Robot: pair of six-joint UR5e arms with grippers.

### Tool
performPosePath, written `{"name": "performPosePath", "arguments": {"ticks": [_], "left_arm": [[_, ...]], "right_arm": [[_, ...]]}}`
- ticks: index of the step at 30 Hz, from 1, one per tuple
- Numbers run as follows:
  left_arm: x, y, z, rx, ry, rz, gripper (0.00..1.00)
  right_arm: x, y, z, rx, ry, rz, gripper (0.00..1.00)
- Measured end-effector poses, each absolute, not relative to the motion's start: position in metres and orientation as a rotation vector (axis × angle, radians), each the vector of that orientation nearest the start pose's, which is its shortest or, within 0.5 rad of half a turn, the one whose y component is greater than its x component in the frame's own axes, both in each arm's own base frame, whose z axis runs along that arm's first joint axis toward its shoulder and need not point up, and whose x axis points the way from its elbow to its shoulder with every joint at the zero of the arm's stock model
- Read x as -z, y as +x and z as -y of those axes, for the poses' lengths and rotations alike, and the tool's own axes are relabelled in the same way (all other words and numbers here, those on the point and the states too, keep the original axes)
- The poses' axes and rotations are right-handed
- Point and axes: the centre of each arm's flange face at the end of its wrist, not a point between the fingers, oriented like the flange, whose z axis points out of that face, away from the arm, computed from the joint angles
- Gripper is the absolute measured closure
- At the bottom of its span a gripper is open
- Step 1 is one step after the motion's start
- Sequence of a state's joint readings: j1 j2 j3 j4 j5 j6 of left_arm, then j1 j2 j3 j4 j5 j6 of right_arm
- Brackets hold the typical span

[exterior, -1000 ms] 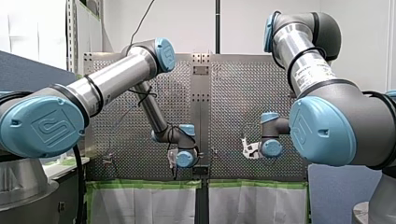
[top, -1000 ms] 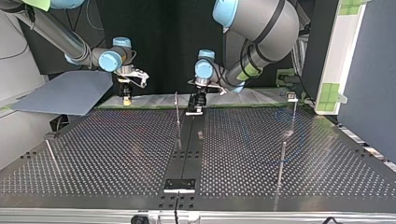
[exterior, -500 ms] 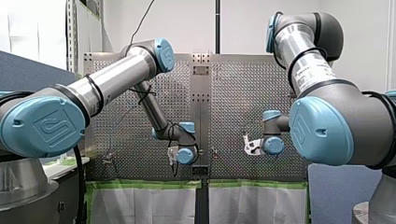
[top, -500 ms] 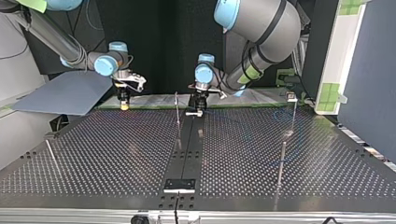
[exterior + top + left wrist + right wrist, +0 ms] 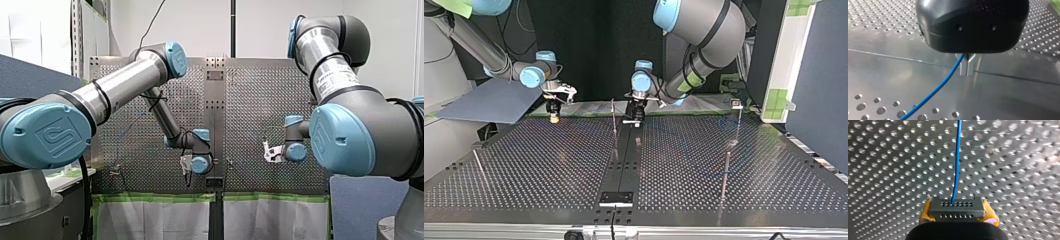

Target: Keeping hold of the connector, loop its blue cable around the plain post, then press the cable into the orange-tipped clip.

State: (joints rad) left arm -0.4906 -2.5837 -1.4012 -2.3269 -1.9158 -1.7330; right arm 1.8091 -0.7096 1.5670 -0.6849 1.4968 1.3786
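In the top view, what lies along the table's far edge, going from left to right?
my right gripper → thin upright post → my left gripper → post with a small block on top

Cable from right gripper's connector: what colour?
Blue. The thin blue cable leaves the dark grey slotted connector; clearest in right wrist view.
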Motion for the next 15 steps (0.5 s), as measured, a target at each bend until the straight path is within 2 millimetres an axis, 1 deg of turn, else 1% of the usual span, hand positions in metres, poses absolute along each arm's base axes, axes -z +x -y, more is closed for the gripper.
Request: {"name": "performPosePath", "arguments": {"ticks": [3, 5, 15], "left_arm": [[0.006, 0.584, 0.425, 0.228, -0.009, -1.603, 1.00], [0.005, 0.586, 0.425, 0.226, -0.010, -1.603, 1.00], [0.003, 0.588, 0.428, 0.225, -0.011, -1.601, 1.00]], "right_arm": [[-0.016, 0.291, 0.610, -1.184, 1.671, 0.992, 1.00], [-0.013, 0.292, 0.610, -1.179, 1.677, 0.993, 1.00], [-0.016, 0.294, 0.620, -1.194, 1.669, 0.979, 1.00]]}}
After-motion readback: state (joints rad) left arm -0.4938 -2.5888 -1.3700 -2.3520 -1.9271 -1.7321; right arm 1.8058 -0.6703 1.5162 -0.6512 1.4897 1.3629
